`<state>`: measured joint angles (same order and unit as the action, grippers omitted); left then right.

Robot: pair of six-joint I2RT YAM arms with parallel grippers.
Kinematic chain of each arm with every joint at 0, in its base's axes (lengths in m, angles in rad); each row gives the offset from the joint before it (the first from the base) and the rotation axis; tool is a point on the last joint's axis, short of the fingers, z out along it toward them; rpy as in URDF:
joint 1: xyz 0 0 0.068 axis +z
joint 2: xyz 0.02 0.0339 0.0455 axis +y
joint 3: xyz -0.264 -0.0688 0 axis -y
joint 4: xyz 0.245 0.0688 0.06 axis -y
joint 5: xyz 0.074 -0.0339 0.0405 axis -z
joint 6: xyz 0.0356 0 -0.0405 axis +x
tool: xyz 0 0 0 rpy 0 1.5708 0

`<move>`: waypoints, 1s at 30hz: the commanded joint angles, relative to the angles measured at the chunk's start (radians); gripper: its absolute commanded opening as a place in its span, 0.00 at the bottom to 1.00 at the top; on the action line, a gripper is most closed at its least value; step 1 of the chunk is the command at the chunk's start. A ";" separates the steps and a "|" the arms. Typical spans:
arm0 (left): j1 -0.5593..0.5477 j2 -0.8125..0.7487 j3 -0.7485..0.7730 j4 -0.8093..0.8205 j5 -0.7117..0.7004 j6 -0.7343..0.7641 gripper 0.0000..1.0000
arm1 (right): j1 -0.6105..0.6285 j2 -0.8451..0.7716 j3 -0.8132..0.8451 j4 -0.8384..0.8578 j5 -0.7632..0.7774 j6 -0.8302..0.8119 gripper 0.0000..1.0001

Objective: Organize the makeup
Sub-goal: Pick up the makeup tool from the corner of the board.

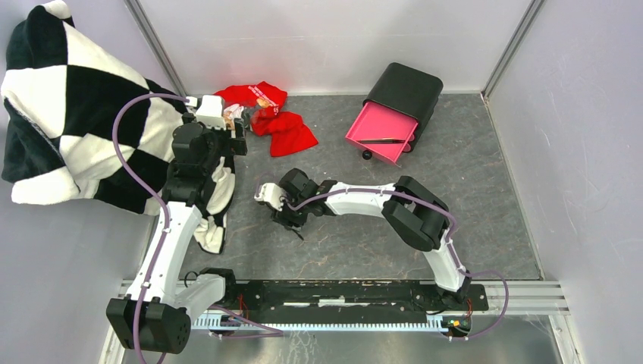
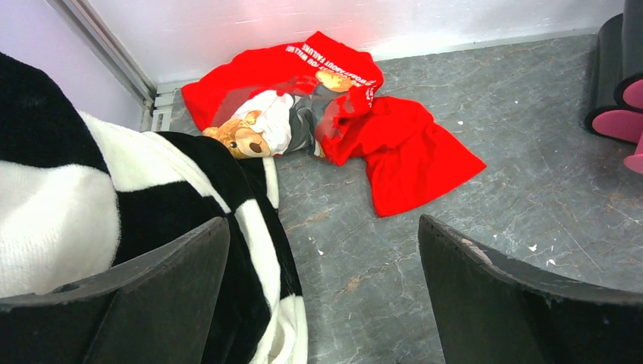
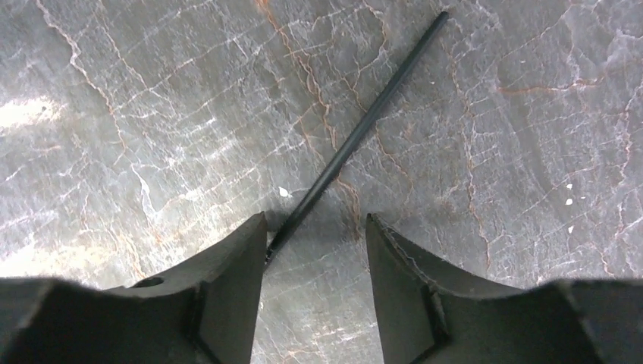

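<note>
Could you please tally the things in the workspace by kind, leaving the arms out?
Thin pencils: 2 (black pencil on the table, second pencil in the pink drawer)
Cloths: 2 (red cloth, checked blanket)
Drawer boxes: 1 (black box)
Total: 5

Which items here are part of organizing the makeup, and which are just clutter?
Job:
thin black pencil, on the table between the open fingers of the right gripper
thin pencil lying in the pink drawer

Just lying about:
red cloth with a teddy-bear print
black-and-white checkered blanket
</note>
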<state>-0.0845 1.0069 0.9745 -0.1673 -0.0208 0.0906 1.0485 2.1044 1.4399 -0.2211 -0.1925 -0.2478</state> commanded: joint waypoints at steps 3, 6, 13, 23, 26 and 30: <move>0.009 -0.010 -0.005 0.045 0.010 0.012 1.00 | -0.058 0.013 -0.023 -0.074 -0.074 -0.017 0.39; 0.009 -0.010 -0.004 0.043 0.007 0.015 1.00 | -0.074 0.024 -0.025 -0.087 -0.068 -0.033 0.23; 0.009 -0.007 -0.002 0.043 0.004 0.019 1.00 | -0.159 -0.050 -0.027 -0.123 -0.058 -0.094 0.00; 0.011 0.011 -0.007 0.050 0.014 0.021 1.00 | -0.262 -0.308 -0.052 -0.261 -0.180 -0.308 0.00; 0.010 0.017 -0.007 0.051 0.016 0.022 1.00 | -0.296 -0.376 -0.015 -0.308 -0.146 -0.345 0.00; 0.011 0.024 -0.007 0.052 0.016 0.023 1.00 | -0.348 -0.443 0.058 -0.366 -0.063 -0.406 0.00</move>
<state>-0.0795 1.0260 0.9737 -0.1616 -0.0166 0.0910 0.7490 1.7432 1.4014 -0.5117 -0.3294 -0.5602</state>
